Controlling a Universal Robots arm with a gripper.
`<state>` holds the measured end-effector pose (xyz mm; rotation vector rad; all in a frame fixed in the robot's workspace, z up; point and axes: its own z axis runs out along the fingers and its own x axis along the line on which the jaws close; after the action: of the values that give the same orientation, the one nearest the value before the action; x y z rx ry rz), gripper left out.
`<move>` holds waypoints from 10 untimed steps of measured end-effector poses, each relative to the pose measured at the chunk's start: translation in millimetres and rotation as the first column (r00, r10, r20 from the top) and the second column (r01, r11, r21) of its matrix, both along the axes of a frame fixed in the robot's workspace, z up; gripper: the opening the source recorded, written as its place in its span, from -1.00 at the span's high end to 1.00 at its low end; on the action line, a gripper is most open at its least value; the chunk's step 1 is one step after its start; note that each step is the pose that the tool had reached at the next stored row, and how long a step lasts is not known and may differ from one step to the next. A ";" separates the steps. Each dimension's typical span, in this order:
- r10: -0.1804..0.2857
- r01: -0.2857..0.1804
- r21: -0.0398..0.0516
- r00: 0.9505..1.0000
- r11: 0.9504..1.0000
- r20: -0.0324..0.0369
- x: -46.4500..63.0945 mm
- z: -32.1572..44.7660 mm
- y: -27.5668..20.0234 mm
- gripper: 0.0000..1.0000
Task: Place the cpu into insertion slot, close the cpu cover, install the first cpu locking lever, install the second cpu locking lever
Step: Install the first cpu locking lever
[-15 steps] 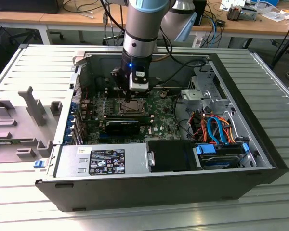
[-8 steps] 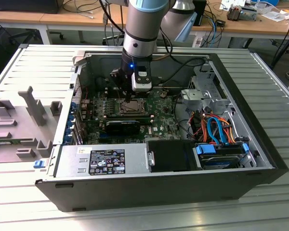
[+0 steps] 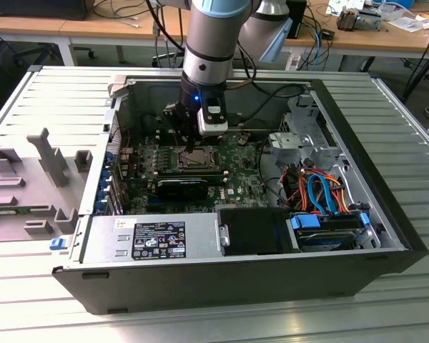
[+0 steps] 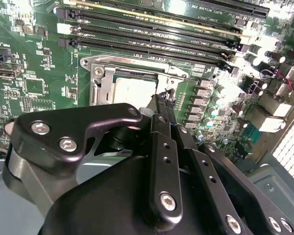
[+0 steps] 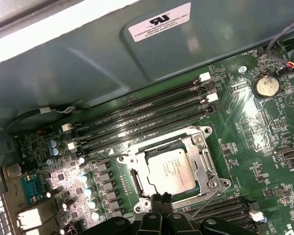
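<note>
Exterior view first: black gripper [image 3: 189,148] hangs over the green circuit board [image 3: 243,179], right above the silvery-rimmed square insertion slot [image 3: 194,158]. Second wrist view: fingertips look pinched together, holding nothing, by the slot's edge. First wrist view: silvery-grey square cpu [image 5: 169,169] already sits in the slot, thin metal cpu cover [image 5: 206,164] framing it, just beyond the tips.

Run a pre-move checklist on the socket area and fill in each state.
1. The cpu lies flat in the insertion slot: ok.
2. The cpu cover is down around the chip: ok.
3. Locking levers latched: cannot tell; one thin lever still angles away from the socket.
4. The gripper sits at the socket's edge, fingertips together, holding nothing visible: ok.
5. Memory slots beside the socket are free of the gripper: ok.
</note>
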<state>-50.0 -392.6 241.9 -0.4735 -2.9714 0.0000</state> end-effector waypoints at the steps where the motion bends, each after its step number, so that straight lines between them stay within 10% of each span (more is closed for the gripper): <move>1: 0.011 -0.011 0.000 1.000 1.000 0.000 0.0 0.0 0.0 0.79; 10: 0.065 -0.065 0.001 0.998 0.998 0.000 0.0 0.0 0.0 0.79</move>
<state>-50.0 -392.6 241.9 -0.3762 -2.9852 0.0051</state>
